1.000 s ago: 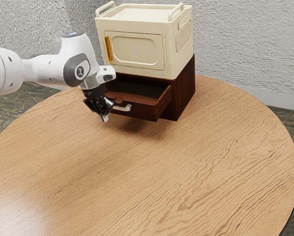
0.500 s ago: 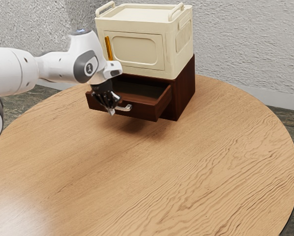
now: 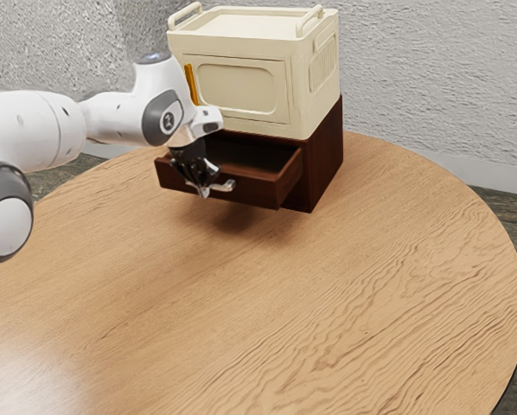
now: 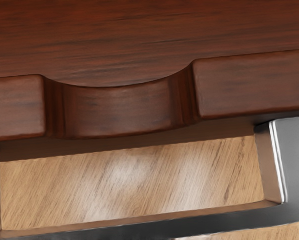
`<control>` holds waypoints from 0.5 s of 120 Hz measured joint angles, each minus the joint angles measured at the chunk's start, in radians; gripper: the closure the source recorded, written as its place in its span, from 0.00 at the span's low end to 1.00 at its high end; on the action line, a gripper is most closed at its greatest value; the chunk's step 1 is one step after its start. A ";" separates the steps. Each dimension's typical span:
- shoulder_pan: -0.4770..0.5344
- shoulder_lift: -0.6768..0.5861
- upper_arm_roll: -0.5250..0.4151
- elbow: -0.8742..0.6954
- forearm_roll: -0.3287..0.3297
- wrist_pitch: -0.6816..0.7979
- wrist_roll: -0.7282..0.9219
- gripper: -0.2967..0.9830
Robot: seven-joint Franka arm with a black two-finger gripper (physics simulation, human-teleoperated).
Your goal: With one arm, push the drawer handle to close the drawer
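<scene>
Plainly, from where I'm standing, the biggest thing is the round, pale wood-grained table [image 3: 267, 303], with a rough light-grey wall [image 3: 440, 78] behind it. The white, grey-jointed robot arm [image 3: 34, 130] reaches across from the exterior view's left. Near the table's far edge sits a cream box with rounded rails on top [image 3: 241, 78], resting on a dark reddish-brown wooden cabinet [image 3: 323, 164].

Out of that cabinet juts the dark brown wooden drawer [image 3: 258, 192], open, its hollow showing beneath the cream box. At the drawer's front, the black two-finger gripper [image 3: 204, 192] points downward, right by the handle. I can't tell whether its jaws are spread or pressed together, nor whether it touches the handle.

The silvery metal bar handle [image 3: 226, 185] stands out from the drawer's front, its end visible just beside the gripper. Up close in the wrist view, tabletop shows through the gap between that bar and the drawer front, and a shallow curved notch [image 4: 122, 110] is scooped into the front's upper edge. Smaller still, an upright orange-yellow grip [image 3: 190, 84] is fixed to the cream box's front.
</scene>
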 joint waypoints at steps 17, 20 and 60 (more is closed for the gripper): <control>0.007 0.026 -0.009 0.037 0.000 0.000 0.001 0.85; 0.009 0.029 -0.011 0.044 0.000 0.000 0.001 0.84; 0.013 0.095 -0.013 0.146 0.000 -0.001 0.002 0.85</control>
